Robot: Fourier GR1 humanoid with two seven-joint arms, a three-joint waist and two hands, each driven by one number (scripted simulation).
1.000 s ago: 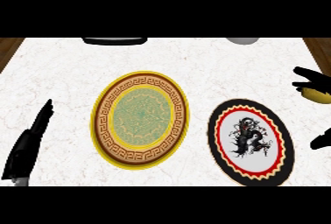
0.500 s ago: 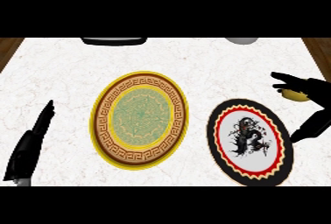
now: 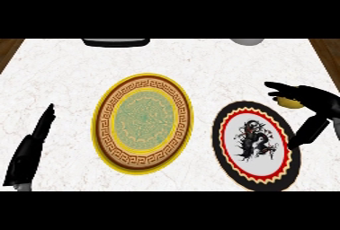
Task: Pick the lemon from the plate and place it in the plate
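Yellow and partly hidden, the lemon (image 3: 289, 103) sits beneath the open right hand (image 3: 316, 99), only its near-left side showing beneath the black fingers that reach over it from the right. It shows just off the far-right rim of the dragon plate (image 3: 234, 117), over the marble rather than over the plate's white centre; how high it is above the counter cannot be told. The right hand is still open around the fruit, with fingers held straight across its far side and the thumb (image 3: 304, 134) stretching toward the near side, its tip overlapping the right rim of that same plate.

That plate has a black border, a red toothed ring and a black dragon figure on white, and it lies on the right half of the counter. To its left, near it but with a strip of marble between them, lies the larger gold-rimmed plate (image 3: 106, 117), with a brown key-pattern band and a pale green patterned centre.

Well to the left, at the near-left edge, the left hand (image 3: 29, 153) rests with its fingers straight and together, holding nothing.

White veined marble forms the counter (image 3: 73, 76). At its far edge, a dark tray-like object (image 3: 114, 42) and a pale grey rounded object (image 3: 248, 41) are cut off by the view.
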